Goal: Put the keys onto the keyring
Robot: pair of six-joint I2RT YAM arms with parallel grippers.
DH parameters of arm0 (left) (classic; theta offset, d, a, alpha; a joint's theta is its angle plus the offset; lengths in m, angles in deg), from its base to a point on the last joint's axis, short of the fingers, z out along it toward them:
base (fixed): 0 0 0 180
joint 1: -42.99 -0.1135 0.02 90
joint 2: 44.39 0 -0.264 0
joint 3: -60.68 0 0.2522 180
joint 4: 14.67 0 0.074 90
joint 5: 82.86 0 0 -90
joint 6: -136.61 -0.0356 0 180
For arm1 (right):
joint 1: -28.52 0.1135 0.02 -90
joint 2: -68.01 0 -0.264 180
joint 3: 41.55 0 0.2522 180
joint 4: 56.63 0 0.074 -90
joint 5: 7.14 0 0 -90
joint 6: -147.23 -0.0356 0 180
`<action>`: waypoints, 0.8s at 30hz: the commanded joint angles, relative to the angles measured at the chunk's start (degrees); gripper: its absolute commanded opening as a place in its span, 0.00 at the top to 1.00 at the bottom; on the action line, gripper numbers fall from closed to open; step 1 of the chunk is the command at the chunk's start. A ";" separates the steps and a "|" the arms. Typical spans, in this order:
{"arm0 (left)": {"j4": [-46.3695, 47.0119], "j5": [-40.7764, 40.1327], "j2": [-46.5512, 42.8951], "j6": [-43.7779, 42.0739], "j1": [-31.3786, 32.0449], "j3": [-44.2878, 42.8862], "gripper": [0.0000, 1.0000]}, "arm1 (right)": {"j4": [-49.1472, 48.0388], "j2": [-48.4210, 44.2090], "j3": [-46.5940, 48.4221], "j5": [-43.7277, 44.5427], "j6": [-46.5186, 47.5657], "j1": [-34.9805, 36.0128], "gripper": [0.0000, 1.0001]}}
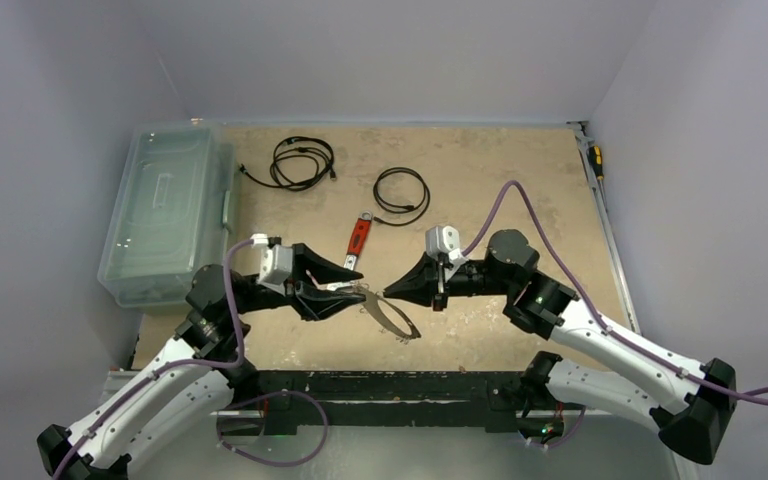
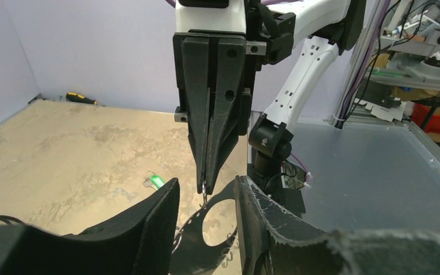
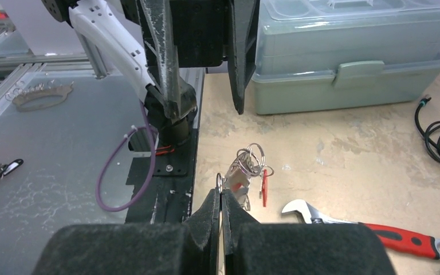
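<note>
Keyring [image 1: 392, 318] is pinched in the closed right jaws, near the wrench [image 1: 358, 240]; left jaws are parted, its loop between them.

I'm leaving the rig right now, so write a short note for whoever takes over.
Right pincer: shut on the keyring.
Left pincer: open, jaws either side of the ring, gripping nothing that shows.
Red key: hangs beside the silver cluster at the ring; unclear whether it is threaded.
Green key: loose on the table.
Left to do: thread the green key and check the red one.
</note>
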 commanded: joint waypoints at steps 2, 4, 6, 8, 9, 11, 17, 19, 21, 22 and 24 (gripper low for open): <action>-3.69 -2.67 0.49 -4.82 1.07 -0.15 0.62 | -2.47 -0.61 3.66 1.25 2.66 0.80 1.00; -4.00 -2.79 0.91 -5.04 1.25 -0.27 0.63 | -2.85 -0.78 3.69 1.20 2.67 0.89 1.00; -4.21 -2.98 1.48 -5.13 1.38 -0.24 0.63 | -2.90 -0.84 3.72 1.00 2.73 1.04 1.00; -4.31 -3.02 2.02 -5.15 1.54 -0.31 0.65 | -2.82 -0.88 3.80 0.92 2.84 1.14 1.00; -4.24 -2.94 2.31 -5.14 1.59 -0.34 0.65 | -2.83 -0.96 3.74 0.97 2.84 1.15 1.00; -4.27 -2.84 2.66 -5.09 1.85 -0.28 0.66 | -2.96 -1.12 3.74 1.07 2.84 1.23 1.00; -3.58 -2.16 3.95 -4.48 2.68 -0.17 0.68 | -2.92 -0.83 3.86 1.96 3.25 1.41 1.00; -3.48 -2.06 4.14 -4.43 3.00 -0.12 0.69 | -2.56 -0.35 3.95 2.32 3.53 1.42 1.00; -3.48 -2.10 4.25 -4.39 3.31 -0.05 0.71 | -2.57 -0.06 3.92 2.41 3.55 1.42 1.00; -3.47 -2.09 4.25 -4.34 3.41 0.00 0.71 | -2.56 -0.01 3.93 2.44 3.55 1.42 1.00; -3.47 -1.96 4.38 -4.35 3.62 -0.04 0.71 | -2.72 -0.22 3.89 2.50 3.57 1.50 1.00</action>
